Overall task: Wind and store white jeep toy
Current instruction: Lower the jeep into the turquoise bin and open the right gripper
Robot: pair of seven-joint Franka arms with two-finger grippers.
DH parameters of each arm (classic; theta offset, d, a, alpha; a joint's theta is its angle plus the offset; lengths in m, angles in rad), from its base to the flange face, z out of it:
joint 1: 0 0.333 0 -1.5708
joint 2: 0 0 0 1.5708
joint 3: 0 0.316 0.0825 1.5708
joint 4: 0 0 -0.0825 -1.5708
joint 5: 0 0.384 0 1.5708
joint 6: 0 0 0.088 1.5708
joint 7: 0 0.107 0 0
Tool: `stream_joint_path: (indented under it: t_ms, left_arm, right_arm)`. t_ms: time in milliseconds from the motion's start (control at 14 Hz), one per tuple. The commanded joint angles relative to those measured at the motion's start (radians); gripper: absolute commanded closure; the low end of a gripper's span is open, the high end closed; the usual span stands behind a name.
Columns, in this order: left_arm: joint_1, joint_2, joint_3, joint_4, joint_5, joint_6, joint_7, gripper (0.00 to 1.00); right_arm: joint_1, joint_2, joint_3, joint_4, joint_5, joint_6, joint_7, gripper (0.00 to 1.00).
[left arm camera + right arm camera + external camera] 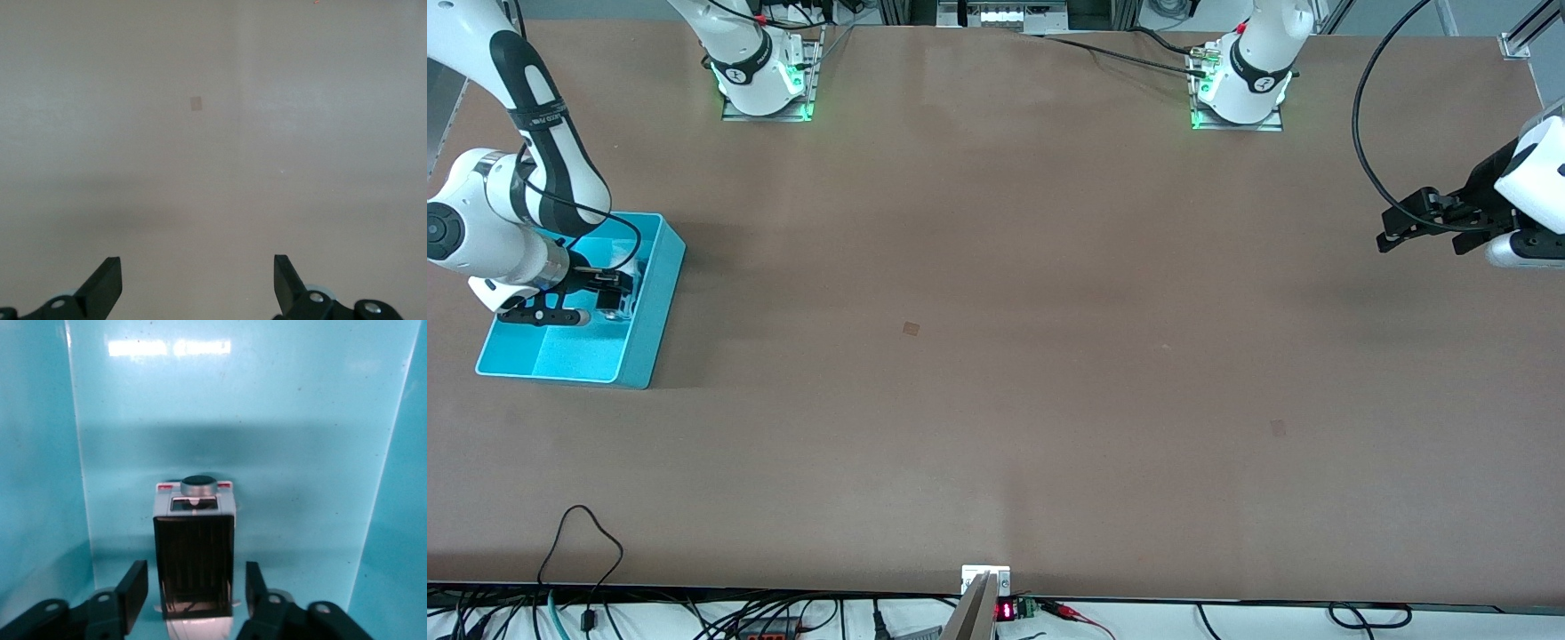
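Observation:
The white jeep toy [193,547], with its black rear roof and a round knob at one end, rests on the floor of the turquoise bin [649,302]. My right gripper [609,298] reaches down into the bin. In the right wrist view the right gripper [195,579] is open, and its fingers stand on either side of the jeep with a gap on each side. My left gripper [1421,227] hovers open and empty over the left arm's end of the table, and the left wrist view shows this left gripper [197,273] above bare tabletop.
The bin stands at the right arm's end of the table, and its walls [40,487] close in around the gripper. No divider splits the bin. Small tape patches [911,328] mark the brown table. Cables hang along the front edge.

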Motion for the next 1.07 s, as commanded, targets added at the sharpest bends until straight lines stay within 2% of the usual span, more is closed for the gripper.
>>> stream_joint_path:
  t_ms: [0,71,357,643,857,1000]
  left_arm:
    - [0.003,-0.023,-0.008,-0.017,0.006,-0.004,0.001,0.00]
    - [0.003,-0.023,-0.008,-0.017,0.006,-0.006,0.001,0.00]
    - [0.003,-0.023,-0.008,-0.017,0.006,-0.006,0.001,0.00]
    - [0.003,-0.024,-0.008,-0.017,0.006,-0.004,0.001,0.00]
    - [0.003,-0.024,-0.008,-0.019,0.006,-0.004,0.001,0.00]
    - [0.001,-0.024,-0.008,-0.017,0.006,-0.003,-0.001,0.00]
  right_arm:
    - [-0.012,-0.002,0.006,-0.006,-0.021,0.012,0.002,0.09]
    - [-0.012,-0.004,0.006,-0.006,-0.021,0.012,0.002,0.00]
    - [-0.006,-0.059,0.008,0.006,-0.021,0.003,0.002,0.00]
    - [0.003,-0.137,0.017,0.072,0.002,-0.061,0.005,0.00]
    - [0.007,-0.209,0.058,0.127,0.018,-0.119,0.005,0.00]
    - [0.009,-0.232,0.090,0.210,0.022,-0.232,0.006,0.00]
